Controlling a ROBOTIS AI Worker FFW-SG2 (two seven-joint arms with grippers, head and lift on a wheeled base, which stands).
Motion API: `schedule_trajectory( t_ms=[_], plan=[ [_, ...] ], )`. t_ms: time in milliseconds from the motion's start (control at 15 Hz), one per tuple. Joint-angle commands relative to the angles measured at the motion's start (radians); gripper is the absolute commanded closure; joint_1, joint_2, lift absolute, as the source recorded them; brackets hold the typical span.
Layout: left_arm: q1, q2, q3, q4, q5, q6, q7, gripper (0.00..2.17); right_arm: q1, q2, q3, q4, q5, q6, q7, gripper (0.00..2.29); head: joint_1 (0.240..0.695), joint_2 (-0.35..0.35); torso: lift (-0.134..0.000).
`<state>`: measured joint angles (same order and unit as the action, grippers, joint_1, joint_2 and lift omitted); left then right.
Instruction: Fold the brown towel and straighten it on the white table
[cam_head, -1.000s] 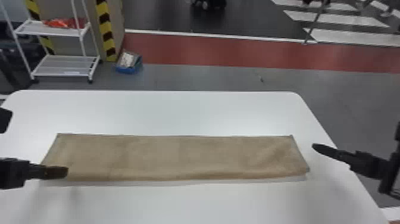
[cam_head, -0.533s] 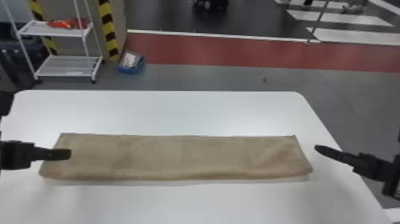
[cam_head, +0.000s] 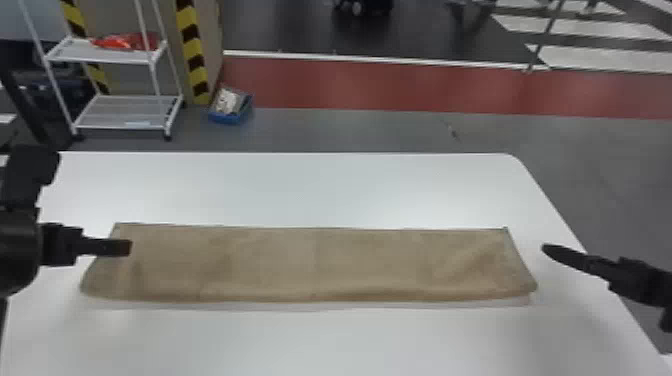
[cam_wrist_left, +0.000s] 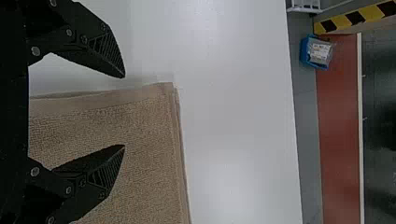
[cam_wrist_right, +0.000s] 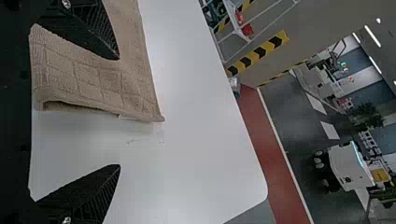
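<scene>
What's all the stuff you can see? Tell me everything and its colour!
Table: one, white, in front
Towel: one, brown, folded on the table
Rack: one, white, far left
Bundle: one, red, rack's upper shelf
Bin: one, blue, floor beside the rack
Striped bands: at least two, yellow and black, by the rack
Floor strip: one, red, behind the table
Wheeled machine: one, mostly white, far off
Left tool: one, black, towel's left end
Right tool: one, black, towel's right end

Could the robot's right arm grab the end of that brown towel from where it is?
Probably yes: the right gripper is open beside the near-right part of the brown towel, and nothing seems to stand between them.
</scene>
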<state>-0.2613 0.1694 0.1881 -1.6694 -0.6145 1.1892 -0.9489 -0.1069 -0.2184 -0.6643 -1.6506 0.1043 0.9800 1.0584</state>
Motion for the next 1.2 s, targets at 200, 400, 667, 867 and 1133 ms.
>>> schedule_trajectory(
  t_ms=[200,400,667,867,1133],
  plan=[
    [-0.03,0.004,-0.001,0.072,-0.017,-0.006,-0.019,0.42,0.0,-0.001,0.0,0.002,0.002,-0.005,0.0,0.05,0.695,-0.094,-0.124],
    [-0.042,0.015,0.002,0.099,-0.019,-0.003,-0.034,0.42,0.0,-0.004,0.0,0.0,0.002,-0.005,0.0,0.05,0.695,-0.092,-0.124],
    [-0.049,0.03,0.007,0.109,-0.022,0.022,-0.074,0.42,-0.002,-0.006,0.005,0.0,0.002,-0.005,0.0,0.05,0.695,-0.088,-0.124],
    [-0.05,0.032,0.016,0.114,-0.024,0.025,-0.114,0.83,-0.004,-0.004,0.008,0.0,0.003,-0.002,0.0,0.05,0.695,-0.087,-0.124],
    [-0.05,0.032,0.017,0.112,-0.024,0.025,-0.129,1.81,-0.004,-0.006,0.002,0.0,0.005,-0.002,0.0,0.05,0.695,-0.087,-0.124]
  ],
)
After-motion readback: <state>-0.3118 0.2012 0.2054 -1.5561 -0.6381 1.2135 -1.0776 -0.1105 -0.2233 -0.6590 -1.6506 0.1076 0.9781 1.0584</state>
